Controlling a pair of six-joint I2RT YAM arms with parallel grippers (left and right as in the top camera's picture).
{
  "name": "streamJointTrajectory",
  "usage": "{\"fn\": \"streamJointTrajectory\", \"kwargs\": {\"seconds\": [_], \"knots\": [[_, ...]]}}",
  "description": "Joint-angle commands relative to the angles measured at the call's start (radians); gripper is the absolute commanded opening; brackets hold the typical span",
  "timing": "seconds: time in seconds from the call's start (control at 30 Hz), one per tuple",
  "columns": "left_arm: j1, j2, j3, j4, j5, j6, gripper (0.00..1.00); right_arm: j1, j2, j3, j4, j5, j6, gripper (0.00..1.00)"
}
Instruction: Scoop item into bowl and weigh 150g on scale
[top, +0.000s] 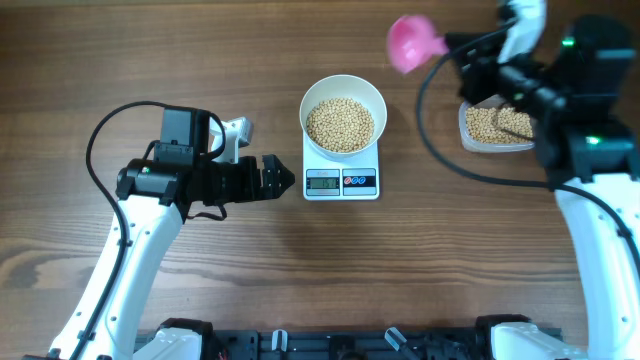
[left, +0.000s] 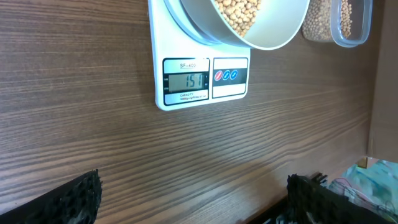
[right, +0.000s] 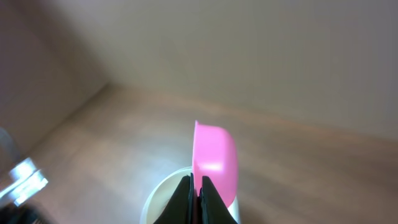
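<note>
The right tool (right: 194, 198) is pinched shut on a pink scoop (top: 410, 42), with the arm raised over the desk's (top: 200, 280) far side. The scoop stretches leftward (cup end farthest from the tool). The left tool (top: 283, 178) gapes wide, level, aimed right at the scale (top: 341, 183). Beans (top: 340, 125) fill the bowl (top: 343, 85) on the scale, and more sit in the tub (top: 465, 130).

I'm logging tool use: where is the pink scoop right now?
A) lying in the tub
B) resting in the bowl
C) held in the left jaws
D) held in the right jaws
D: the right gripper is shut on the scoop, its jaws pinched on the scoop's lower end.
</note>
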Motion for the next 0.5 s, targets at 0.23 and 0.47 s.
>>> {"fn": "streamJointTrajectory", "kwargs": {"seconds": [0.23,0.47], "knots": [[-0.004,-0.002,0.021,0.003,0.013,-0.002,1.0,0.277,0.138,0.001,-0.04,0.267,-0.177,0.04],[-0.004,-0.002,0.021,0.003,0.013,-0.002,1.0,0.399,0.225,0.001,-0.062,0.489,-0.273,0.04]]}}
